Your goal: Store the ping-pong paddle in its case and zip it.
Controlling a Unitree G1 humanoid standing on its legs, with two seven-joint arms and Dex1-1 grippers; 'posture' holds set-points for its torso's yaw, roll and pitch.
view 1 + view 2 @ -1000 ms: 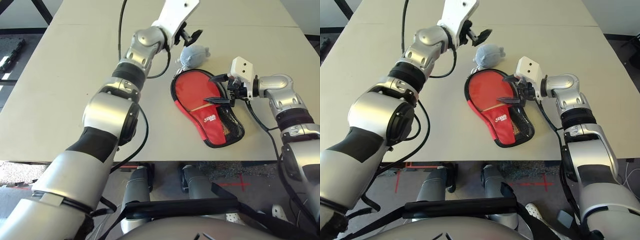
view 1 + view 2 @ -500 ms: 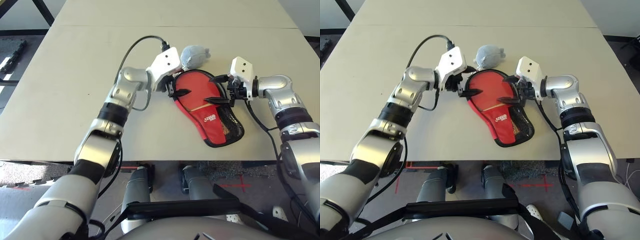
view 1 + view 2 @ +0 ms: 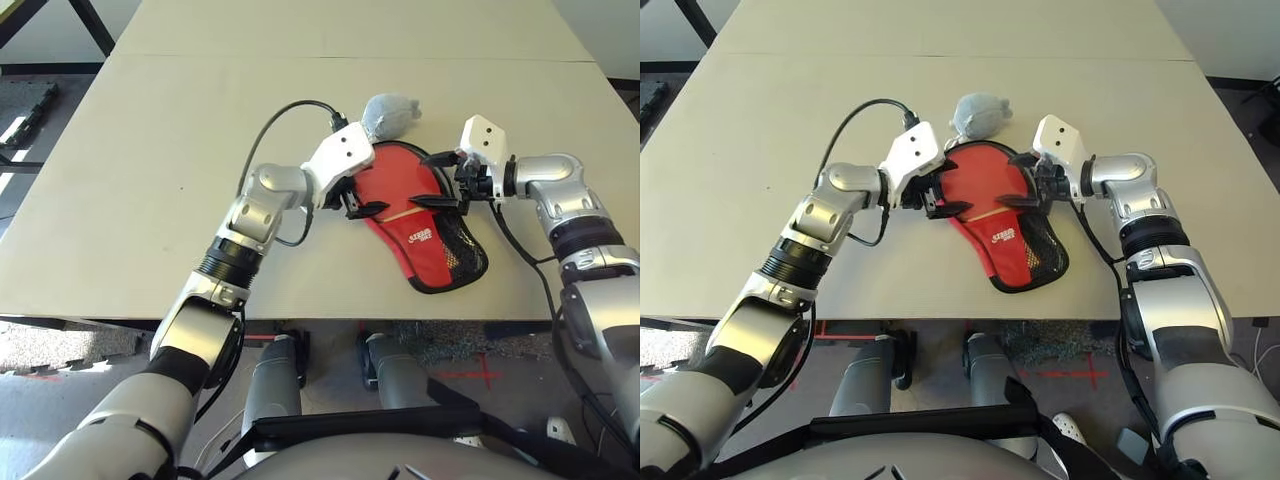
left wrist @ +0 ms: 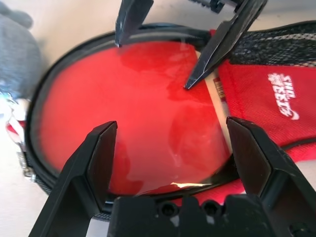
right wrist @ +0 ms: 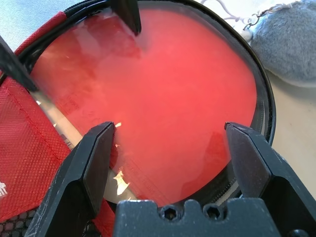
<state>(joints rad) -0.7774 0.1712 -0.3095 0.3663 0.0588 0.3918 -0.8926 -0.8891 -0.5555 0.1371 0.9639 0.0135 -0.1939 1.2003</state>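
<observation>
The left jaws (image 4: 172,121) are standing wide apart with nothing pinched between them, and the right jaws (image 5: 171,123) are likewise spreading wide and gripping nothing. The two sets are facing each other over the round end of the red case (image 3: 432,262); whether any fingertip is pressing on it, I cannot tell. Directly beneath and between them, the paddle (image 4: 133,108) is lying inside the case, its red face showing through a clear, shiny window, with a pale wooden strip (image 4: 219,111) running along the window's edge toward the pocket. Black trim is circling the window. Nearer the robot than both jaws, the red panel is carrying a white logo (image 3: 1003,236), and the black mesh pocket (image 3: 1044,243) is lying along its right side. Just beyond the jaws, at the far side of the round end, a grey plush toy (image 3: 391,116) is sitting near the case. The table (image 3: 130,200) is extending outward all around.
</observation>
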